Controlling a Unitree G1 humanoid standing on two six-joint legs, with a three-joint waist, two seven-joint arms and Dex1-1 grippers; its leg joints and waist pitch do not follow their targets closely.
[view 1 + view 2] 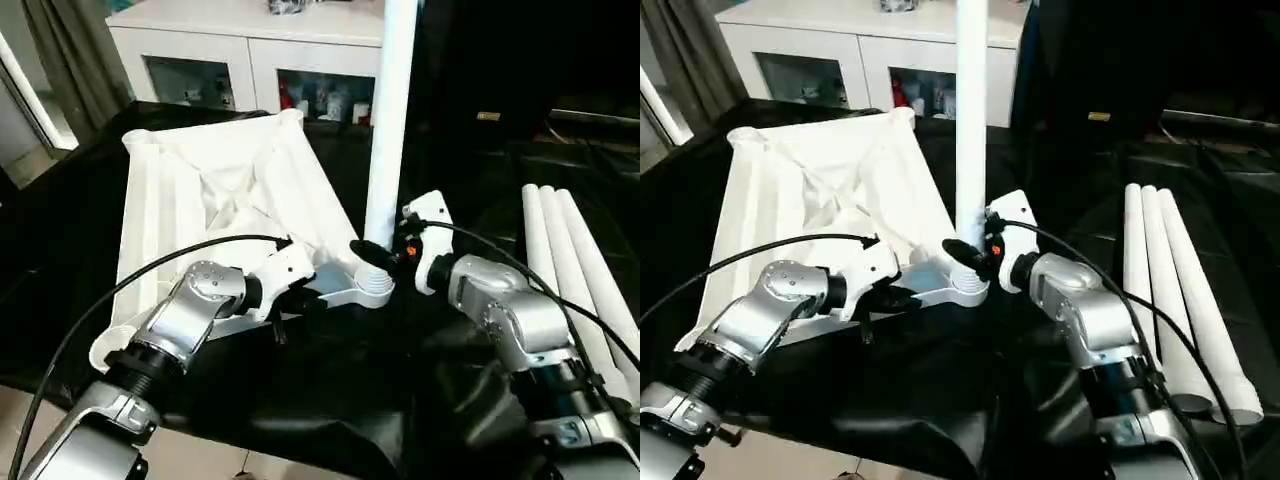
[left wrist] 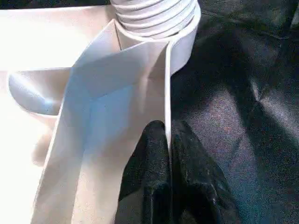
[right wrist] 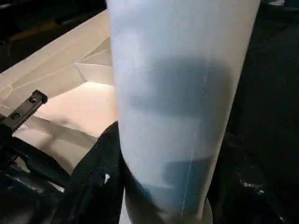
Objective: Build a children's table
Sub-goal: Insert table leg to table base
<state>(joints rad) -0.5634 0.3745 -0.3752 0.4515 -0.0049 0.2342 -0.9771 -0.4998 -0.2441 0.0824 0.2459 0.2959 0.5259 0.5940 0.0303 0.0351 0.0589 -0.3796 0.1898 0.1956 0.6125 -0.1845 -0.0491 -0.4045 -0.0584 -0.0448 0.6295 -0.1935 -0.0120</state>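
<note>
Silver jointed forearms [image 1: 190,320], white wrist housings, black fingers [image 2: 154,177], black cables

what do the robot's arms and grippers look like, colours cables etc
Both forearms are silver metal cylinders with black ribbed joints. The left gripper and right gripper have white housings and black fingers. A thin black cable loops along each arm. The right gripper has a small orange mark.
</note>
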